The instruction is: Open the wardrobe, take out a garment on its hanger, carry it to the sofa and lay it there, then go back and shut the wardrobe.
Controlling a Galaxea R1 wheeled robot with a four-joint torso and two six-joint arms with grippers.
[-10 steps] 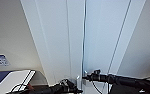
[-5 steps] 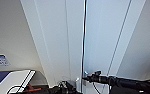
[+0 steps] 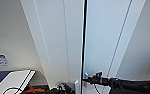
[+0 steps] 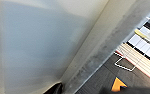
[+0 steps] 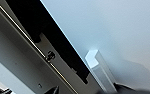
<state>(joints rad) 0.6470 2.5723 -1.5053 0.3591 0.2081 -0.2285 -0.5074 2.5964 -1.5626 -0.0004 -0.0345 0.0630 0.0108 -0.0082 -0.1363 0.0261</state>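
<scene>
Gap between the wardrobe (image 3: 73,37) doors now wider than a second ago; right door is coming open. Right gripper (image 3: 87,80) sits at the right handle (image 5: 99,70), apparently gripping it. Left gripper's jaw state: can't tell. Garment not visible yet.

No text, brand or number can be read. A small blue label (image 3: 0,60) on the wall left of the wardrobe (image 3: 66,37) carries marks too blurred to make out. On the dark floor (image 4: 131,77), a white outlined shape and an orange arrow-like marking (image 4: 118,83) bear no lettering.
</scene>
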